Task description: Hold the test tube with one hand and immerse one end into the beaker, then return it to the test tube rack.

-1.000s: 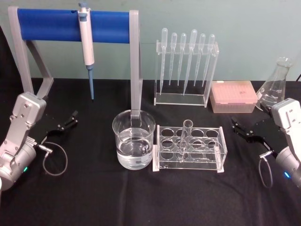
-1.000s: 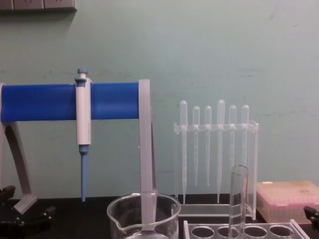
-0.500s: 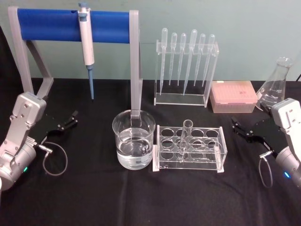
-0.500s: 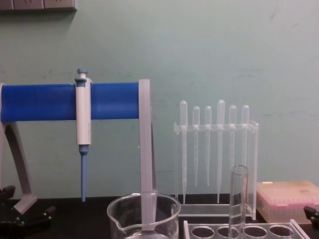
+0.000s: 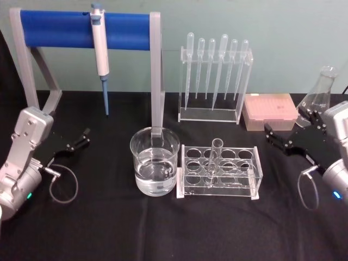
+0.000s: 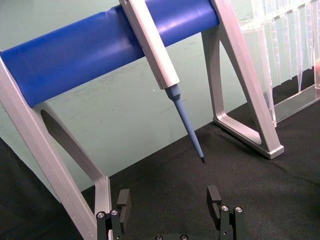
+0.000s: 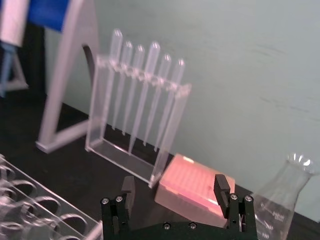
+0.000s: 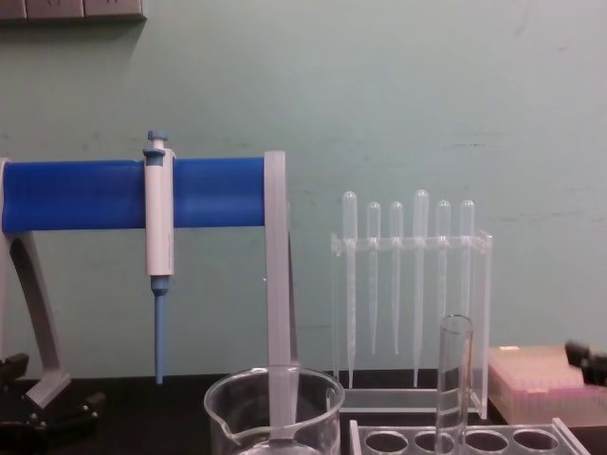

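The test tube [image 5: 213,160] stands in the rack [image 5: 228,192], which sits just right of the beaker [image 5: 142,163], perhaps touching it.

— Behind the blue-barred stand [image 5: 60,30]?
— Pale green wall [image 8: 398,104], plain, faintly scuffed.
— Under it?
— Black table [image 5: 109,228], matte, running back to the wall's foot.
— Above it, up high?
— Grey panels [image 8: 71,8] on the wall, lower edges showing.

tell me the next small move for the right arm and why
Probably carry the right end effector leftward toward the test tube, aiming at its upper part. The test tube stands in the test tube rack, ungrasped. The open right end effector hangs apart from it, off the rack's right end, and looks nearer than the left end effector parked far left.
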You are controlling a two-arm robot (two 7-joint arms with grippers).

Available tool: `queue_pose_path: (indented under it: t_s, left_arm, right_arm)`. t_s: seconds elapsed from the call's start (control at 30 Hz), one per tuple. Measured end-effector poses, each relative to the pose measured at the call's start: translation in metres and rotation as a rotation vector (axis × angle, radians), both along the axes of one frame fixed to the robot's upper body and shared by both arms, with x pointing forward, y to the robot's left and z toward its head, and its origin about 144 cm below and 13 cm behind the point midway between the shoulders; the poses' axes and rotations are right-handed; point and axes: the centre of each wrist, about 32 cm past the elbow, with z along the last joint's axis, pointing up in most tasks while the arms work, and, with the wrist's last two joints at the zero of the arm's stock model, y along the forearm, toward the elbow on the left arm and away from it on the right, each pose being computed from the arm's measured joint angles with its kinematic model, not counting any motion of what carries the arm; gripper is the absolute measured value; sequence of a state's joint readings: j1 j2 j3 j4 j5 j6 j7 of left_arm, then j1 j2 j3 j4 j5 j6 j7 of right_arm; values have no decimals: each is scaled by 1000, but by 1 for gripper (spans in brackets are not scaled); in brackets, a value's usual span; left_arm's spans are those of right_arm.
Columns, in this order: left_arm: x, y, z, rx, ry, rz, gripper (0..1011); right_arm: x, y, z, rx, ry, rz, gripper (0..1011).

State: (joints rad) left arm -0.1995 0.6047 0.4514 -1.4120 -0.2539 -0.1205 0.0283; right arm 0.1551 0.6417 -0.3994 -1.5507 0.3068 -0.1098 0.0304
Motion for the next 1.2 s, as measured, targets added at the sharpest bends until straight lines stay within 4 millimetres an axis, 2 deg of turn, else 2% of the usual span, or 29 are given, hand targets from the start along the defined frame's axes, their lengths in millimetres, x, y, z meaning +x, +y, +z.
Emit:
queue_pose_path:
  t_s: [0.17, 0.33, 0.63, 0.83, 1.2]
  left_arm:
    - [0, 0, 0, 0, 0, 0, 1000]
    - [0, 0, 0, 0, 0, 0, 1000]
    - [0, 0, 0, 0, 0, 0, 1000]
    - [0, 0, 0, 0, 0, 0, 1000]
    - [0, 0, 0, 0, 0, 0, 1000]
  right_arm:
    - [-12, -9, 21, 33, 21, 58, 1002]
    - [-23, -22, 32, 48, 69, 140, 1003]
    - [-31, -45, 43, 13, 174, 463, 1003]
    - [-27, -43, 45, -24, 206, 642, 1003]
    - [-2, -23, 48, -26, 240, 733, 1003]
